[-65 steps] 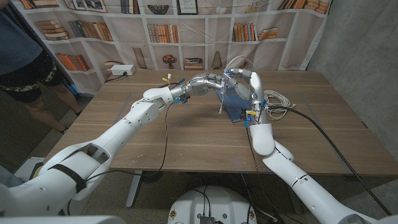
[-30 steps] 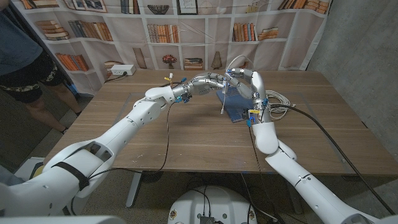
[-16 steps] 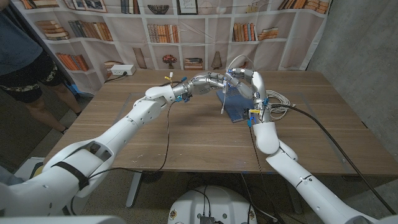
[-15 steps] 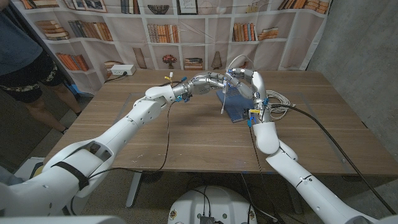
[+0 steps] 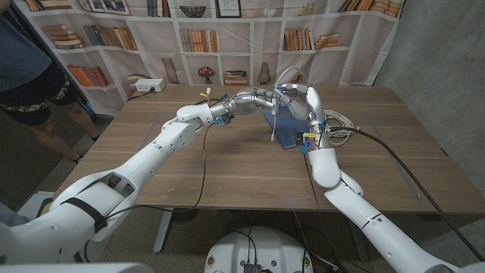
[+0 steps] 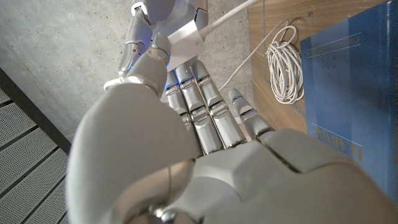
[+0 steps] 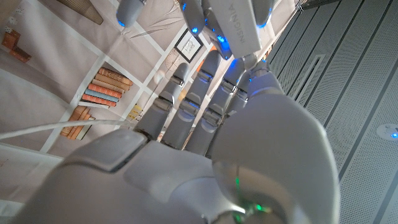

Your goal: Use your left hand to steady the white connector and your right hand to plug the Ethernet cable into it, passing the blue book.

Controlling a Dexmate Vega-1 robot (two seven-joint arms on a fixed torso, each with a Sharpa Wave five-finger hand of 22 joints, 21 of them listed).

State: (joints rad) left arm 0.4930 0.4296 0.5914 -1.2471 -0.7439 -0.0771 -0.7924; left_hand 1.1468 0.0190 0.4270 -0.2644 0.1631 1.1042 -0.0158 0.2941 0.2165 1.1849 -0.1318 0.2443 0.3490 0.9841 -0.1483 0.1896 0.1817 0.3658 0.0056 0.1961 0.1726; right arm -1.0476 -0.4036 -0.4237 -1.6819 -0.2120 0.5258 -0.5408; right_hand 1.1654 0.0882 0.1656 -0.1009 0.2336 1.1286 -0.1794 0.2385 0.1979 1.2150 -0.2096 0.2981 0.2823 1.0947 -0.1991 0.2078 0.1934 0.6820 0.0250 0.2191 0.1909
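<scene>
Over the far middle of the table my two hands meet above the blue book [image 5: 286, 130]. My left hand [image 5: 256, 99] reaches in from the left and its fingers [image 6: 205, 106] grip the white connector [image 6: 184, 40]. My right hand [image 5: 298, 97] comes from the other side, and its fingers [image 7: 205, 106] reach up to the same connector [image 7: 234, 20], holding the Ethernet cable at it. A white cable [image 6: 233, 17] runs away from the connector. The plug itself is hidden between the fingers. A thin white strand [image 5: 272, 126] hangs down over the book [image 6: 354, 93].
A coil of white cable [image 5: 338, 124] lies on the table just right of the book; the coil [image 6: 286, 62] also shows in the left wrist view. A white power strip [image 5: 148, 86] sits at the far left edge. A person [image 5: 30, 76] stands beyond the table's left side.
Both hands have barely moved and stay pressed together at the connector. Over the last half second nothing visibly moves.
</scene>
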